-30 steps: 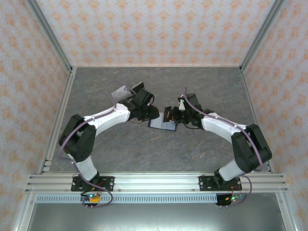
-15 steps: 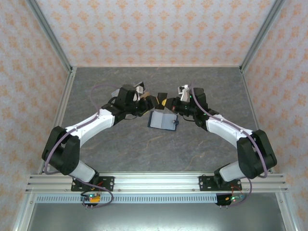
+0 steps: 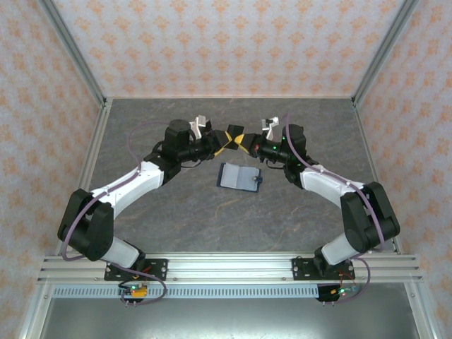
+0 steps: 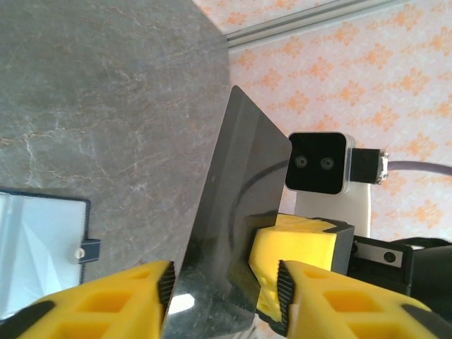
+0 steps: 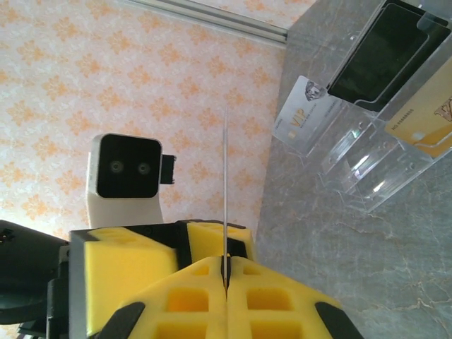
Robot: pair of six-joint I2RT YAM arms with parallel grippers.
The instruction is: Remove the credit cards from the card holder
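Note:
The card holder (image 3: 240,176) lies open and flat on the grey table, its pale inside (image 4: 35,247) facing up. Behind it and above the table, both grippers meet tip to tip. My right gripper (image 5: 226,272) (image 3: 244,142) is shut on one end of a credit card (image 5: 225,183), seen edge-on there. The left wrist view shows the same dark glossy credit card (image 4: 226,212) face-on, standing between my left gripper's (image 4: 224,286) (image 3: 223,144) jaws. The left pad sits at the card's edge, and a narrow gap shows on the right side.
A clear acrylic tiered stand (image 5: 367,162) at the back left of the table holds a white VIP card (image 5: 307,106), a dark card (image 5: 374,60) and a gold card (image 5: 424,120). Patterned walls and aluminium rails (image 3: 85,78) enclose the table.
Both grippers rose from the card holder and moved toward the back. The right one pulled a card out. The left jaws widened, then narrowed around that card.

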